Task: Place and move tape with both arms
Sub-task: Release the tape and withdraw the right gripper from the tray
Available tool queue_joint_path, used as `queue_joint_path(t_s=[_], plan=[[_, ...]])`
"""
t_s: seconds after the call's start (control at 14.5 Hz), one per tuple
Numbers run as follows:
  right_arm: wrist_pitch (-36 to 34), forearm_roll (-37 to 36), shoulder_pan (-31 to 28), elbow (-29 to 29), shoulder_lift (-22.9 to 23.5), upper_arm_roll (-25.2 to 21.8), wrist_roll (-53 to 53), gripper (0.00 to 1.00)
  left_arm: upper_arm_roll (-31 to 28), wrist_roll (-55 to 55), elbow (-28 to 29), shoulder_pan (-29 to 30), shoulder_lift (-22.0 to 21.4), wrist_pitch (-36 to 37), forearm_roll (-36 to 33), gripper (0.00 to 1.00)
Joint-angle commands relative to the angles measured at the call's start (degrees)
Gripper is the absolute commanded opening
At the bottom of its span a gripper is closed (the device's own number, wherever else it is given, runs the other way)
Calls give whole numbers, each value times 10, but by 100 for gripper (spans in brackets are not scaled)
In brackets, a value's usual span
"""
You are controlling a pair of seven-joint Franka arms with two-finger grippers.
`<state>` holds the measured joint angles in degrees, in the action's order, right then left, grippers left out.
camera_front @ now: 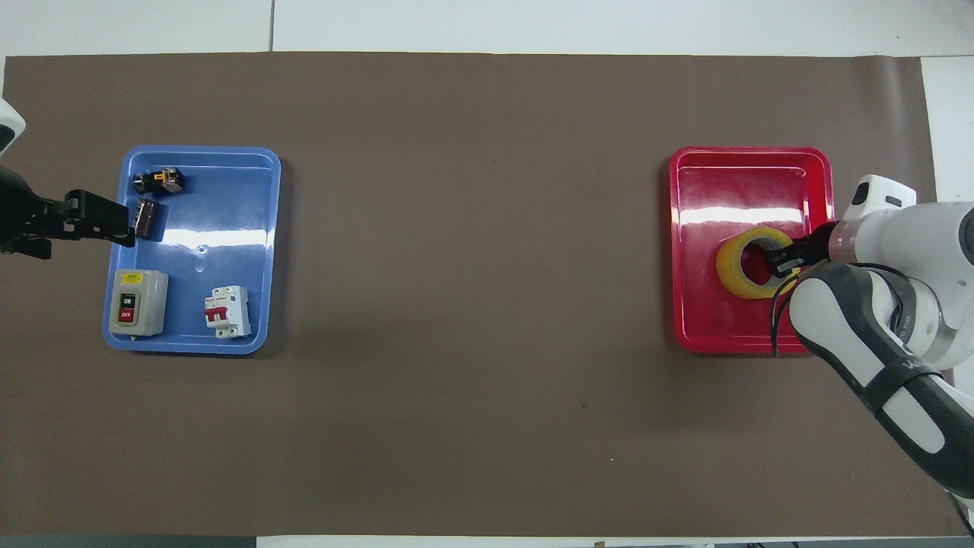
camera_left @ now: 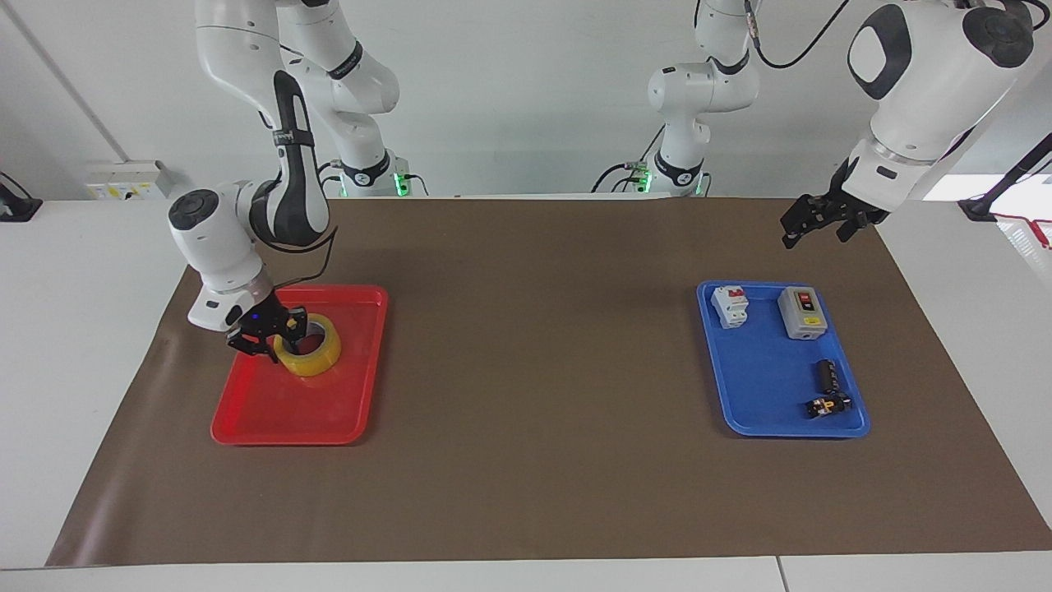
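The yellow tape (camera_left: 316, 355) lies flat in the red tray (camera_left: 279, 419), in the half nearer the robots. My right gripper (camera_left: 279, 335) is low at the roll's edge, its fingers spread, one inside the hole and one outside the wall. From overhead the tape (camera_front: 734, 266) shows as a ring in the red tray (camera_front: 746, 183), with the right gripper (camera_front: 778, 259) reaching into its hole. My left gripper (camera_left: 809, 222) waits open in the air over the mat beside the blue tray (camera_left: 764, 395). In the overhead view the left gripper (camera_front: 91, 224) shows at that tray's edge.
The blue tray (camera_front: 221, 251) holds a grey switch box (camera_left: 802, 312), a white circuit breaker (camera_left: 730, 306) and two small dark parts (camera_left: 826, 374). A brown mat covers the table between the trays. Two smaller white arms stand at the robots' edge.
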<state>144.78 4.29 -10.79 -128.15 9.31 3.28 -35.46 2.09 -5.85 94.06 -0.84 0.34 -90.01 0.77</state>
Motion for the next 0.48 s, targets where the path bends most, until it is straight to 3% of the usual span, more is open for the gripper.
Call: queue_joint_path(t_s=[0.0,0.21,0.41], plan=[[-61,18,3,25,-34,3,7,100,1,2,10,4,-11,-4,0,100],[-217,-26,6,95,-72,2,101,100,1,2,10,4,-11,-4,0,100],[-324,-71,39,155,-104,4,193,100,1,2,10,4,-11,-4,0,100]])
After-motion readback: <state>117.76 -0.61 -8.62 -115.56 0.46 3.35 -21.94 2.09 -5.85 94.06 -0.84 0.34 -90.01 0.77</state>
